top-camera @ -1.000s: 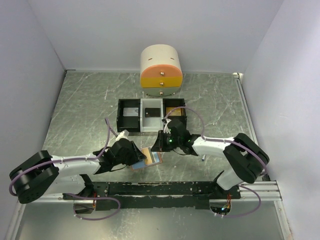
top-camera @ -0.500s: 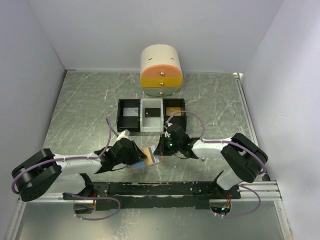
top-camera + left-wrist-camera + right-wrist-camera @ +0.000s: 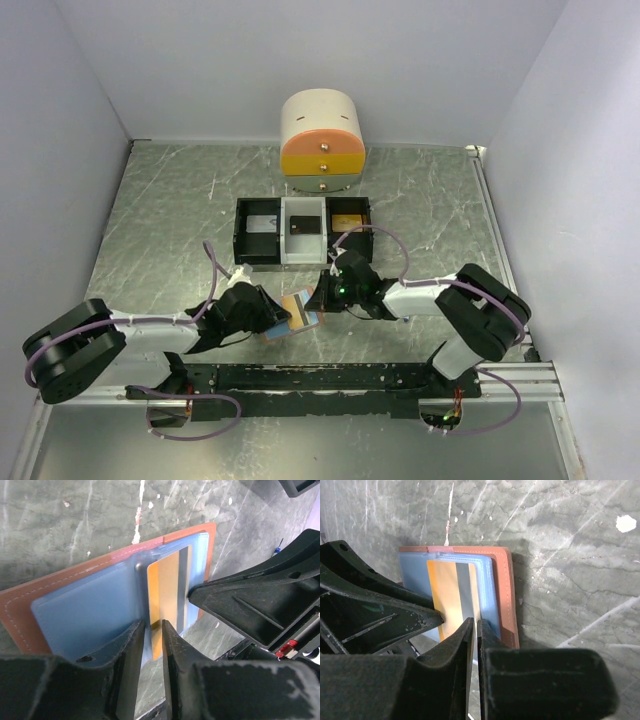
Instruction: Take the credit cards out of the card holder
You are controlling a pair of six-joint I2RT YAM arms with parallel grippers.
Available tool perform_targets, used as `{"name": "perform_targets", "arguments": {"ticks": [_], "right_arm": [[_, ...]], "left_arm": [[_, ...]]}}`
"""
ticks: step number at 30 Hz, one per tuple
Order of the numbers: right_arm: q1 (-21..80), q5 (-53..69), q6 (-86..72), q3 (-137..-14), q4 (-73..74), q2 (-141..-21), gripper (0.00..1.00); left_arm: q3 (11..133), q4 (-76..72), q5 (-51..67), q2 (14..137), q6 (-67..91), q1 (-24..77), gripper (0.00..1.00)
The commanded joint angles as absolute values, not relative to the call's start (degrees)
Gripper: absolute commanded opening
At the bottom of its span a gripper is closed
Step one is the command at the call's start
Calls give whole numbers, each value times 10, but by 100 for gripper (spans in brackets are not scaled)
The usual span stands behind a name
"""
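Note:
The card holder, tan-brown leather with light blue lining, is open between the two arms and tilted off the table. My left gripper is still slightly open and closing; in the left wrist view the jaws are around the orange edge of the card in the blue pocket of the card holder. An orange-gold credit card with a grey stripe sticks out of that pocket. My right gripper is shut on this credit card's free edge, fingertips almost together over the card holder.
Three black-and-white compartment trays stand behind the grippers, holding a pale card, a dark card and an orange card. A cream and orange drawer unit stands at the back. A slim blue pen lies beside the right arm.
My right gripper has come down slightly at the card holder and closed on the orange-gold card. My left gripper has closed slightly around the card's orange edge.

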State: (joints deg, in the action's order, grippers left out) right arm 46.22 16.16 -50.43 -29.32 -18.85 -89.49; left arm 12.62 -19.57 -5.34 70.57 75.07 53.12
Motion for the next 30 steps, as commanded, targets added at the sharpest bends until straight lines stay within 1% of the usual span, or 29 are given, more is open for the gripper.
{"name": "perform_targets", "arguments": {"ticks": [1, 7, 11, 18, 23, 30], "right_arm": [[462, 130, -503, -271, -157, -886, 8], [462, 143, -503, -271, -163, -893, 8], [462, 160, -520, -253, -204, -881, 9], [462, 167, -503, -267, -188, -895, 9], [462, 165, -505, -265, -186, -890, 9], [462, 174, -474, -286, -164, -867, 10]], "left_arm": [[104, -211, -65, 718, 766, 535, 31], [111, -196, -67, 715, 761, 535, 26], [112, -194, -62, 715, 758, 536, 25], [116, -178, -62, 701, 754, 535, 16], [114, -149, -73, 676, 755, 536, 12], [111, -123, -82, 650, 755, 535, 11]]}}
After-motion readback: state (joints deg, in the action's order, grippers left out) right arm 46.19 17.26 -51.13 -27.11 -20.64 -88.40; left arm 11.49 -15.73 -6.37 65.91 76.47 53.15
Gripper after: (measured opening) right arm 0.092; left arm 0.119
